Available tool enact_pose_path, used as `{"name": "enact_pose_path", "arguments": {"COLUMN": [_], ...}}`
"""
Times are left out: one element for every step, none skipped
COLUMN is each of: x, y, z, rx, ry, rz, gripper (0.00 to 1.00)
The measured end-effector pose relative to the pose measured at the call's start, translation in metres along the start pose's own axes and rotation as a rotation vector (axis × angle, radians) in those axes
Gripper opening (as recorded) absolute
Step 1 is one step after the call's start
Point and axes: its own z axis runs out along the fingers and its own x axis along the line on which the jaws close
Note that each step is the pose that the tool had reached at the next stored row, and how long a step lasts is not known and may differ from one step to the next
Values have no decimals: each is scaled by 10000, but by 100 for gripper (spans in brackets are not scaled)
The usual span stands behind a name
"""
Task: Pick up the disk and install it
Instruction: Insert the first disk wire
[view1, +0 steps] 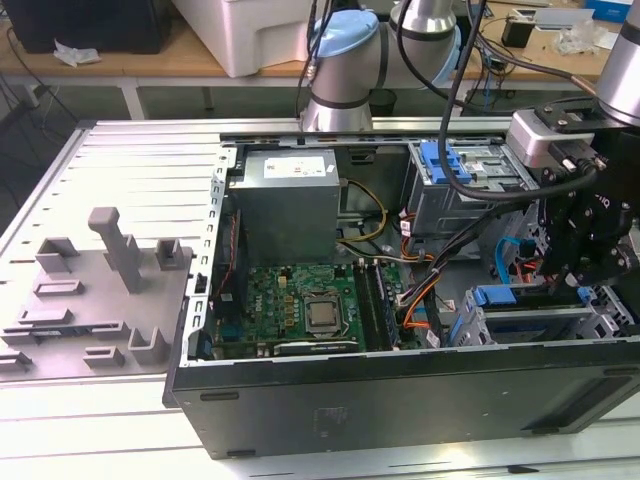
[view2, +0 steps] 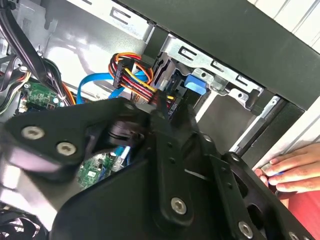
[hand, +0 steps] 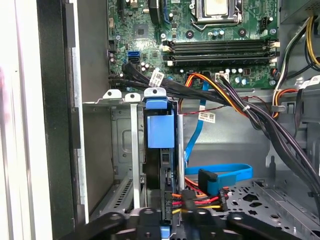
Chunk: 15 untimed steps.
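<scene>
Blue-railed disk (hand: 160, 150) within metal bay (hand: 120, 145)

Gripper (view1: 585, 262) fingertips sit at the drive bay in the exterior view, jaws slightly open. In the second wrist view, blurred black gripper linkage (view2: 165, 190) blocks most of the drive bay (view2: 210, 65). Disk (hand: 161, 165): edge-on in the first wrist view, label hidden, lower end cut off by linkage and frame edge. A hand (view2: 290, 167) is cropped at the frame edge. Orange-yellow cable bundle (view2: 135, 75) runs behind the linkage.
</scene>
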Motion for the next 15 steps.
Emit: {"name": "enact_pose_path", "arguments": {"x": [0,1,1,1,1,1,0,0,-1,-4,-8,-16,-40,-72,-101], "y": [0,0,0,-1,0,-1,0,-1,0,1,2,6,12,17,21], "z": [-3,-8,-11,-11,-11,-12,-13,-17,-27,-37,-49,-60,-75,-85,-91], "rx": [0,0,0,0,0,0,0,0,0,-1,0,-1,1,4,6], "ry": [1,4,2,1,0,1,2,4,7,4,3,1,3,3,2], "rz": [0,0,0,0,0,0,0,-2,-1,0,0,1,1,-1,-1], "gripper": [36,36,42,49,49,49,49,49,49,49,49,49,49,49,49]}}
